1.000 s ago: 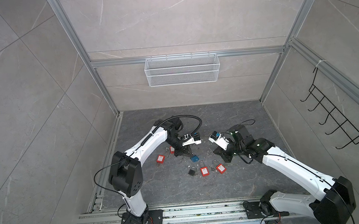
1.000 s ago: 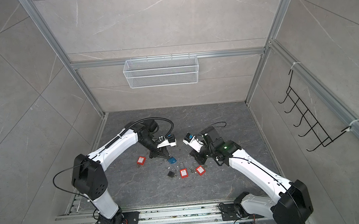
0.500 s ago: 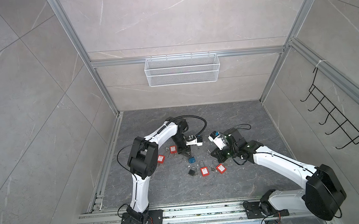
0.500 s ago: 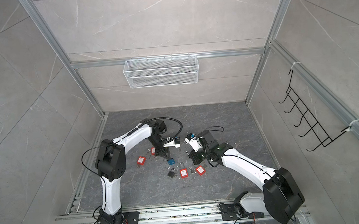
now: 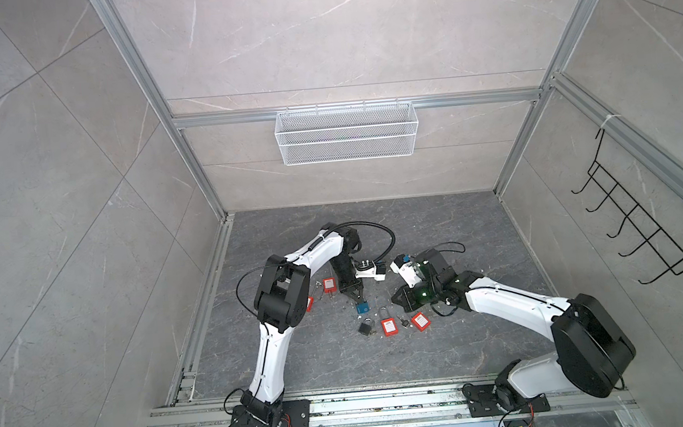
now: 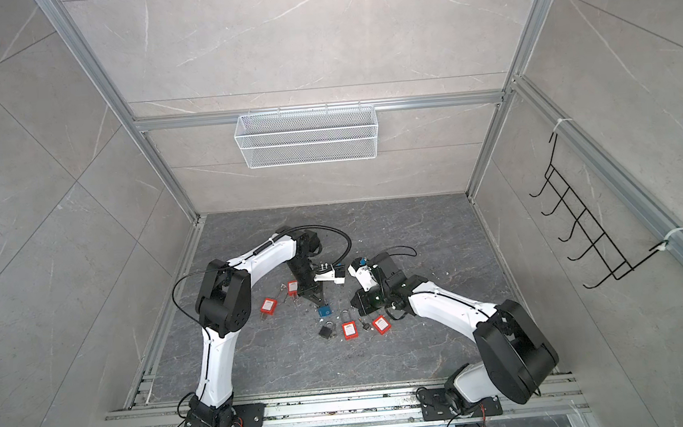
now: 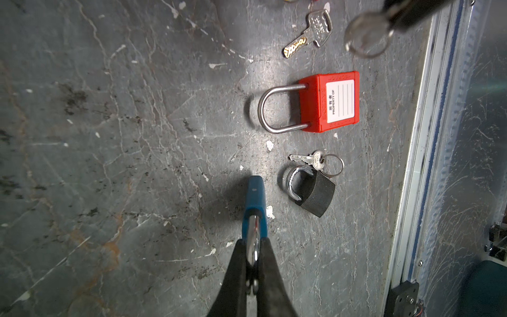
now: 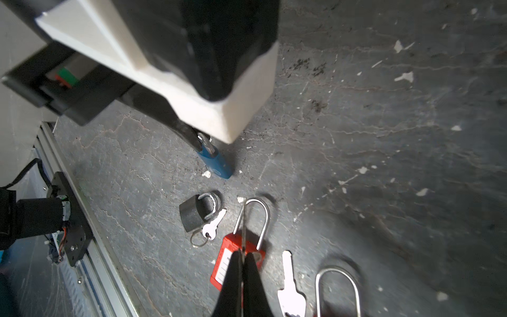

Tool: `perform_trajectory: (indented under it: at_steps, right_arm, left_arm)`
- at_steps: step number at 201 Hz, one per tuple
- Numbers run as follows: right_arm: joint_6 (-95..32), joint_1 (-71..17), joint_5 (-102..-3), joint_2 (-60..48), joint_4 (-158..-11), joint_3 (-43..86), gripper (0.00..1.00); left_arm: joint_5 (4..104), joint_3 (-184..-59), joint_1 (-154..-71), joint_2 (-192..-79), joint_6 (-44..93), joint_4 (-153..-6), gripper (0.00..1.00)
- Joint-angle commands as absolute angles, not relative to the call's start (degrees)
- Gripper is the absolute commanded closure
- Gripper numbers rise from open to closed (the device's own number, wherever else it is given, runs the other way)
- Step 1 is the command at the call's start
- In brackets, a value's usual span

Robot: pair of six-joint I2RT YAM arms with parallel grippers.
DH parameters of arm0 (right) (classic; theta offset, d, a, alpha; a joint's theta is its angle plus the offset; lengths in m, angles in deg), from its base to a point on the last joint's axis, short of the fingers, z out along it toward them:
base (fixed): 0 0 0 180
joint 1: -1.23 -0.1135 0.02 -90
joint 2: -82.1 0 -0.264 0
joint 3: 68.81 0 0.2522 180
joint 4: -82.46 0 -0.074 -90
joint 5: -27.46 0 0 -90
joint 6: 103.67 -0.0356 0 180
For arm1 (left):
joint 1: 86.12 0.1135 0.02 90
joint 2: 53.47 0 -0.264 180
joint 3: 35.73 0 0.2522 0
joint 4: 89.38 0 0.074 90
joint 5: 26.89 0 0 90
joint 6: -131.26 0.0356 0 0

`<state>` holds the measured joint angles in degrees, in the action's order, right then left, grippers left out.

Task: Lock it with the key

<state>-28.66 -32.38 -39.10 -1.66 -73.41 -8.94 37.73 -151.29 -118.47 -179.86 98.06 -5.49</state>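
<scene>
Both top views look steeply down from high above me, taking in the whole scene. A wrist camera rides just behind my left pincer [image 7: 251,245], another behind my right pincer [image 8: 242,254], low over the floor [image 7: 109,137]; both catch the black padlock [image 8: 192,215] and blue padlock [image 7: 255,197] ahead.

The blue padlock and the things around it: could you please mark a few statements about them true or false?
1. The left gripper is shut on the shackle of the blue padlock. True.
2. The right gripper is open and holds nothing. False: it is shut on a thin key.
3. A ringed key lies beside the black padlock. True.
4. The red padlock is hooked through the black padlock. False: it lies apart from it on the floor.
</scene>
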Motion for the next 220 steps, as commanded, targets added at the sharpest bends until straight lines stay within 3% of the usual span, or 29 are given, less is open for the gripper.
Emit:
perform_trajectory:
  at_steps: [1,73,106,110,113,116,163,166,169,172,220]
  right_arm:
    - [-32.9,-33.4,-38.1,-4.2,-77.1,-7.9,1.00]
    - [-38.6,-34.8,-39.1,-11.1,-75.9,-2.7,1.00]
    - [-39.9,-34.8,-40.0,-13.5,-73.1,-0.1,1.00]
    - [-39.9,-34.8,-40.0,-13.9,-72.5,0.4,1.00]
    - [-40.0,-34.8,-40.0,-14.1,-71.9,0.9,1.00]
    - [-40.0,-34.8,-40.0,-14.5,-71.4,1.4,1.00]
    - [-40.6,-34.8,-39.8,-20.4,-66.3,7.7,1.00]
    - [-40.6,-34.8,-39.9,-20.8,-65.7,8.3,1.00]
    - [-40.7,-34.8,-39.9,-21.3,-65.3,8.8,1.00]
    - [-40.7,-34.8,-40.1,-21.7,-64.8,9.3,1.00]
    - [-40.8,-35.5,-42.5,-26.7,-59.3,14.0,0.99]
  left_arm:
    - [41.4,-152.7,-118.3,-180.7,97.7,-7.1,0.90]
    - [40.1,-153.6,-117.3,-179.2,93.4,-13.1,0.66]
    - [37.7,-150.8,-115.2,-174.7,89.9,-19.0,0.61]
    - [37.5,-149.9,-114.9,-173.7,89.2,-20.4,0.55]
    - [37.4,-149.2,-114.7,-173.0,88.7,-21.4,0.37]
    - [37.4,-148.2,-114.4,-172.1,88.1,-22.6,0.28]
    - [38.2,-131.7,-110.3,-156.1,76.7,-41.3,0.26]
    - [38.5,-130.7,-110.1,-155.2,76.0,-42.1,0.20]
    - [38.6,-129.7,-109.8,-154.2,75.2,-42.9,0.03]
    - [38.7,-128.9,-109.6,-153.2,74.5,-43.6,0.01]
    - [39.3,-116.2,-106.8,-138.5,61.8,-53.4,0.00]
